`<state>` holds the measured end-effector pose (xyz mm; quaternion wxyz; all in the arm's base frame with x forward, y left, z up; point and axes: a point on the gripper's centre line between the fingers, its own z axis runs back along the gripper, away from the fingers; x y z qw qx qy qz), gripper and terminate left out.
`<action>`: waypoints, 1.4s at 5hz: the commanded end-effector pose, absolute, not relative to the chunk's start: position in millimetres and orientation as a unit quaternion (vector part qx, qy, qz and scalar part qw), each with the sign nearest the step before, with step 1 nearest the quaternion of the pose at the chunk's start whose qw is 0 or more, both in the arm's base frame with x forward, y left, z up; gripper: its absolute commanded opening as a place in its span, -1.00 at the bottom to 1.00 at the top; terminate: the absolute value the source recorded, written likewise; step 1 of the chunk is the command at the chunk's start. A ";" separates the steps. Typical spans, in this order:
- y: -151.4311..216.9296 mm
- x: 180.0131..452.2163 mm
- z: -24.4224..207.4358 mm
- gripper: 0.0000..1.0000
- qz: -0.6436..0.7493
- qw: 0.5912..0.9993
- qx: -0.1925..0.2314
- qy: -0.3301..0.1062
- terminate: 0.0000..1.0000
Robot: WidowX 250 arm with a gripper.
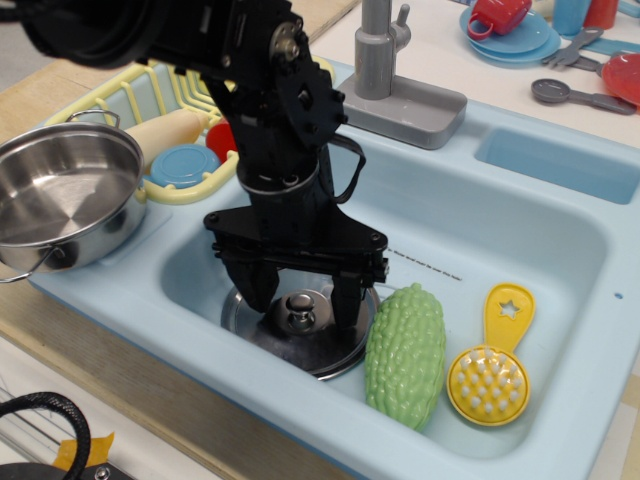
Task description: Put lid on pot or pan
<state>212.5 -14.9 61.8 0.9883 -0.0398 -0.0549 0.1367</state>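
The round steel lid (330, 350) lies flat on the floor of the light-blue sink (520, 230), its small metal knob (300, 303) pointing up. My black gripper (298, 298) hangs straight over the lid, open, with one finger on each side of the knob and the tips low near the lid's surface. The fingers are apart from the knob. The shallow shiny steel pot (62, 195) with wire loop handles stands empty on the sink's left rim, well left of the gripper.
A green bumpy toy gourd (407, 354) lies right next to the lid. A yellow brush (491, 372) lies further right. A yellow dish rack (165, 110) with a blue disc stands behind the pot. A grey faucet (378, 55) rises at the back.
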 end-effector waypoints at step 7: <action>-19.8 222.5 106.6 -1.00 0.100 0.988 -0.028 -0.111 -1.00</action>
